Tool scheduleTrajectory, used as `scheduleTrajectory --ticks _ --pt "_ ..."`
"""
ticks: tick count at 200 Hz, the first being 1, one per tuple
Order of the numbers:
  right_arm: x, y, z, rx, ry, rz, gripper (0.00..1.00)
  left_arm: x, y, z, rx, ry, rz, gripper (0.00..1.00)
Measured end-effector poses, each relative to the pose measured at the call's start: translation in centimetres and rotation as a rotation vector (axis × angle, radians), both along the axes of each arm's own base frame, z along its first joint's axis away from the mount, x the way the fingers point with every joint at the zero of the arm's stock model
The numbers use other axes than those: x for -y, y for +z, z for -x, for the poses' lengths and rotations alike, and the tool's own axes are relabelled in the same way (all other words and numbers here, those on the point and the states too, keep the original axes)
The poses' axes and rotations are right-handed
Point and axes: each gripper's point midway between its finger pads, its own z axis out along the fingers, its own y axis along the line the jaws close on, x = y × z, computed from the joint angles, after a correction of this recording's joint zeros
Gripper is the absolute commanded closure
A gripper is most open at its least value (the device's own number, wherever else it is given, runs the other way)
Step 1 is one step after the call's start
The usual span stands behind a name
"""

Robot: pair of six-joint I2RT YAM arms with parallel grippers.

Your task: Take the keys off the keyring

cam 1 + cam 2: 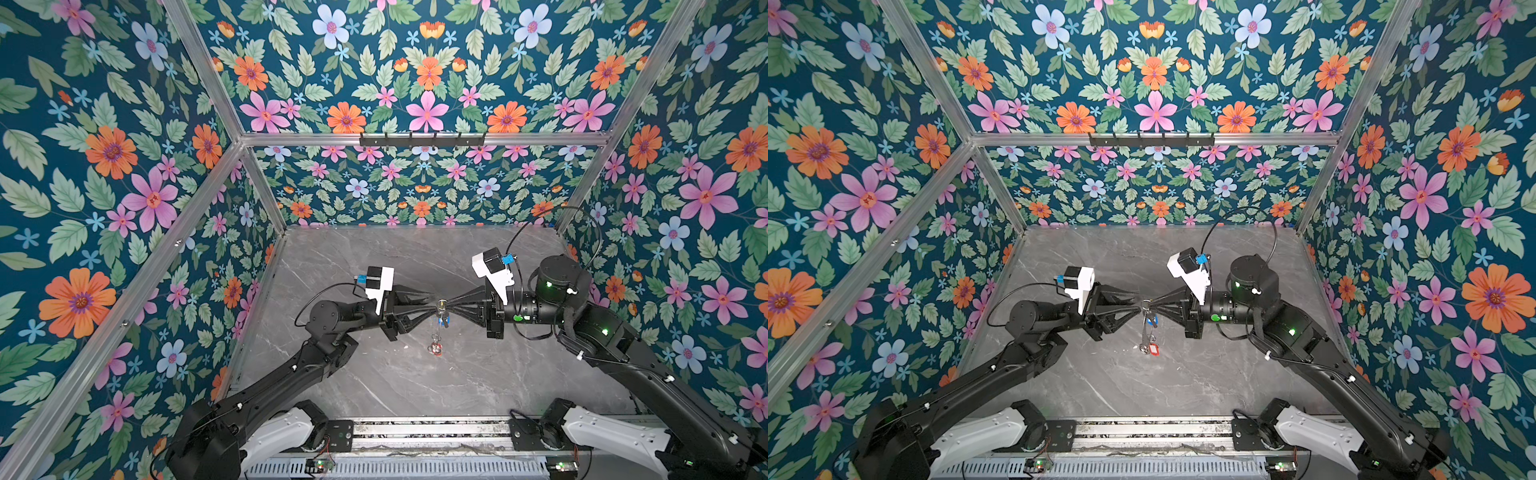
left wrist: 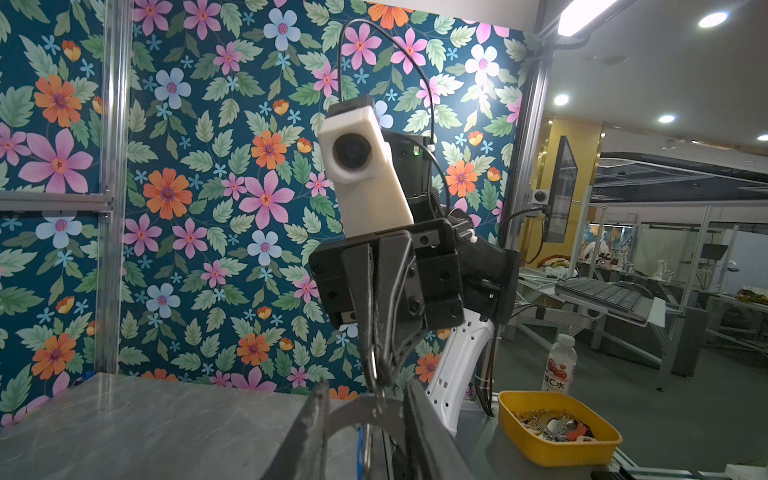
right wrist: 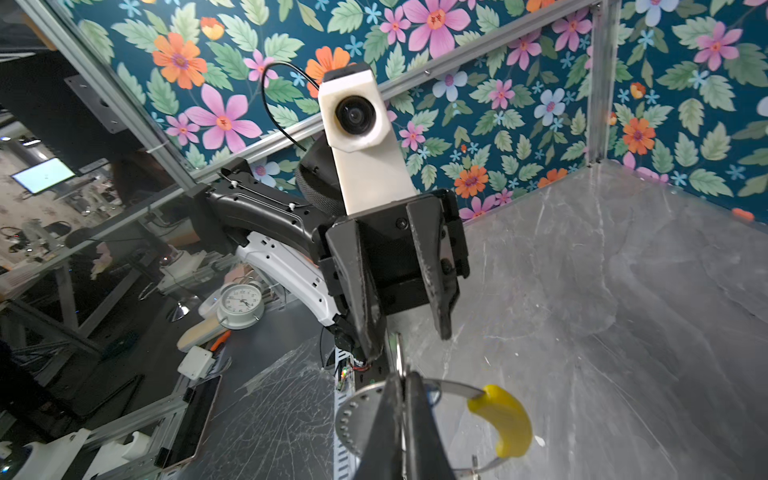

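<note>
Dark grey keyring, yellow arc, upright in mid-air, 2 silver keys hanging from it, red-tagged and blue-tagged

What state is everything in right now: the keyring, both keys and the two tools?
Keyring: in the air above the table, hanging below the tools.
Left tool: open, fingers either side of the keyring's top.
Right tool: shut on the keyring's top edge.
Red-tagged key: on the keyring, hanging at its bottom.
Blue-tagged key: on the keyring, near its top.
</note>
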Motion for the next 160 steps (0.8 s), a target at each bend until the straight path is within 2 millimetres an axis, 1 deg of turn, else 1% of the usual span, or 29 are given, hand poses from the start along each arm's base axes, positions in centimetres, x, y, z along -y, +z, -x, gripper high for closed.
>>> scheduleTrajectory --ticks 49,108,138,160 --pt "0.9 -0.7 -0.5 0.003 -0.046 0.145 1.00 0.6 0.6 -1.2 -0.082 -0.042 -0.084 0.65" --pt "1.3 -1.5 -0.7 -0.006 -0.043 0.247 1.00 1.8 1.2 -1.2 -0.125 -0.098 -0.236 0.65" --pt "1.3 -1.3 -0.6 0.000 -0.038 0.255 1.00 2.3 0.1 -1.5 -0.162 -0.117 -0.316 0.64" --pt "1.2 -1.3 -0.8 0.001 -0.044 0.261 1.00 2.5 -0.8 -1.5 -0.187 -0.135 -0.357 0.69"
